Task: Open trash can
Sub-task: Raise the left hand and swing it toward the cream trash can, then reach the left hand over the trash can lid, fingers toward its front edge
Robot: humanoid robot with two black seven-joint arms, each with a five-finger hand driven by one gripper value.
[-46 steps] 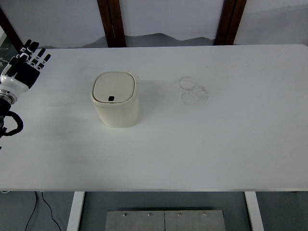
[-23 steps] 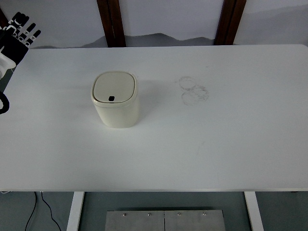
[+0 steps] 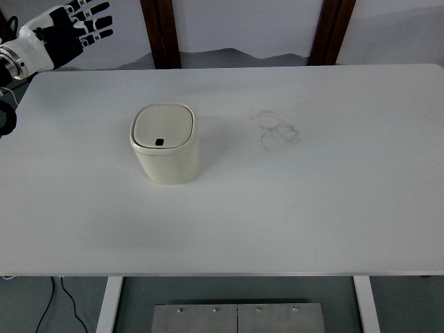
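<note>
You have the trash can (image 3: 165, 143) standing upright on the white bench (image 3: 277, 208), in the left half of it and somewhat nearer the far edge than the near one. It is cream-coloured with rounded corners, and its lid (image 3: 163, 127) lies flat and closed on top. A small dark button (image 3: 159, 142) sits in the lid near its front edge. Nothing touches the can.

Your left hand (image 3: 69, 28) is up at the far left corner of the bench, beyond the far edge and well apart from the can. Its fingers (image 3: 94, 17) are spread out and straight, pointing toward the right of the picture, and they hold nothing. The palm is black, the wrist white, and the arm comes in from the left edge of the picture. A dark piece of the arm's cabling (image 3: 7, 119) shows at the left edge lower down, beside the bench's left edge.

Your right hand does not show anywhere in the view.

To the right of the can, about mid-bench and toward the far edge, you can see faint ring-shaped marks (image 3: 277, 130) on the surface. Two dark wooden posts (image 3: 161, 31) stand against the wall behind the far edge. Below the near edge you see a white bench leg (image 3: 109, 304), a black cable (image 3: 66, 298) on the floor at the left, and a grey metal plate (image 3: 237, 318) at the bottom middle.
</note>
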